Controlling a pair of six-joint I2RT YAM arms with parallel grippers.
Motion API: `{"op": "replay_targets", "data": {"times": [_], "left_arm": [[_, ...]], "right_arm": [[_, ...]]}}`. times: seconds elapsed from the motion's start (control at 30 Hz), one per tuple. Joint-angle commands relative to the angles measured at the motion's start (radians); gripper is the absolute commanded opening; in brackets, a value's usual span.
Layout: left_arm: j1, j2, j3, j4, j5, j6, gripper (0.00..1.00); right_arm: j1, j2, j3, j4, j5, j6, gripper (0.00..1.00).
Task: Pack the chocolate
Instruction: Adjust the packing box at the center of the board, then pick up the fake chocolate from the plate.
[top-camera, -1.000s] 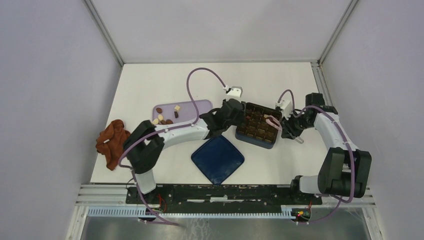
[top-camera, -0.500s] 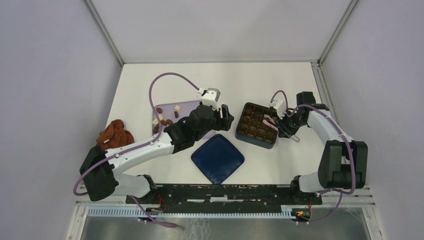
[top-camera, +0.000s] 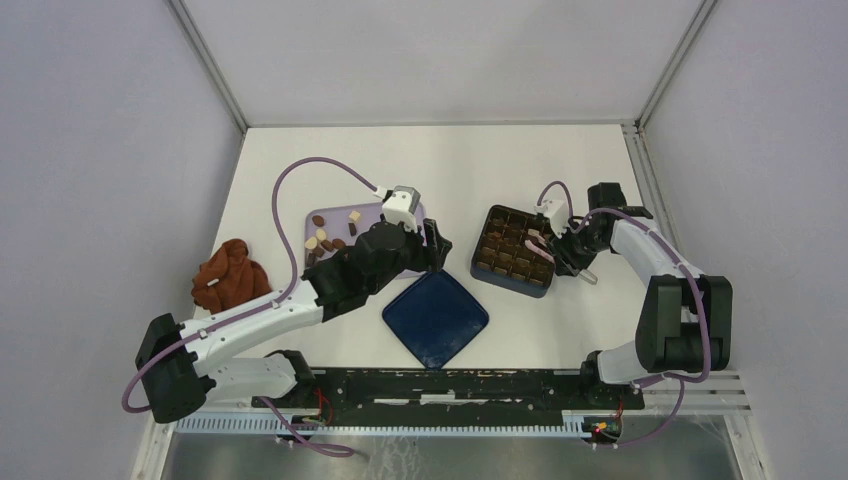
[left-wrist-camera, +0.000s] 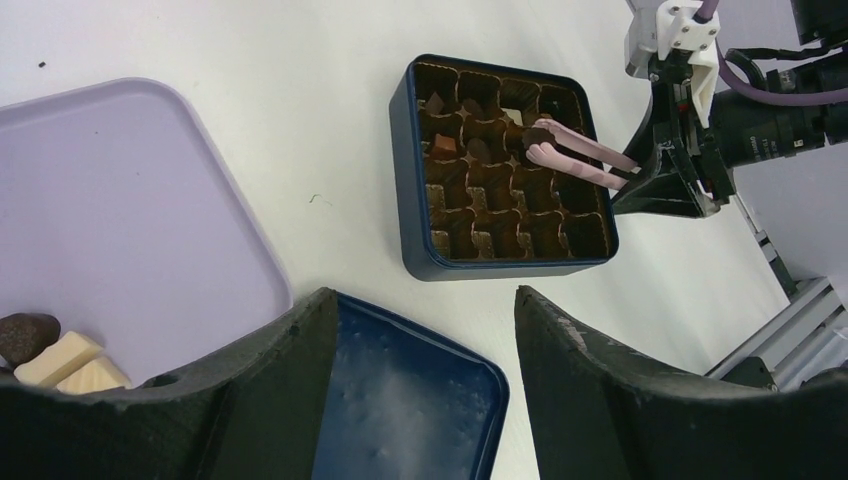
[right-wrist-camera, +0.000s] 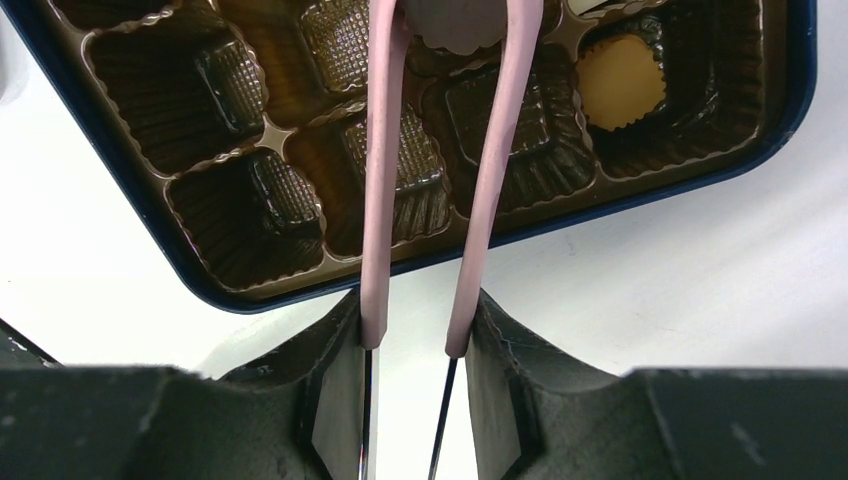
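**Piece held over the box**
Right end effector (right-wrist-camera: 414, 340) clenches tongs (right-wrist-camera: 378, 200), pointing nine o'clock over the box (left-wrist-camera: 399, 170); chocolate (left-wrist-camera: 527, 134) at their tips.

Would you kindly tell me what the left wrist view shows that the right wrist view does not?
Only the left wrist view shows the lilac tray with loose chocolate, the blue lid and the open left gripper. Only the right wrist view shows the ribbed brown cups close up. Both show the pink tongs, clamped in the right gripper, reaching over the blue box.
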Motion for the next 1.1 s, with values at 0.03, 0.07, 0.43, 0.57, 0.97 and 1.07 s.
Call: {"op": "replay_targets", "data": {"times": [0.03, 0.07, 0.43, 0.57, 0.97, 1.07], "left_arm": [[-0.002, -0.041, -0.012, -0.002, -0.007, -0.034, 0.71], [-0.001, -0.047, -0.014, -0.004, -0.007, -0.034, 0.71], [-0.001, -0.074, -0.027, -0.026, -0.011, -0.032, 0.71], [0.000, -0.085, -0.028, -0.032, -0.010, -0.027, 0.71], [0.206, -0.170, 0.027, -0.127, 0.197, -0.019, 0.83], [0.375, -0.218, 0.092, -0.210, 0.326, 0.012, 0.85]], "right_arm": [[0.006, -0.003, 0.055, 0.016, 0.003, 0.014, 0.43], [0.006, -0.003, 0.058, 0.015, 0.002, 0.014, 0.44], [0.006, -0.012, 0.082, 0.003, -0.003, 0.018, 0.44], [0.006, -0.025, 0.105, -0.017, -0.016, 0.017, 0.44], [0.187, -0.072, 0.227, -0.064, -0.098, 0.042, 0.43], [0.296, -0.051, 0.283, -0.061, -0.088, 0.067, 0.43]]}}
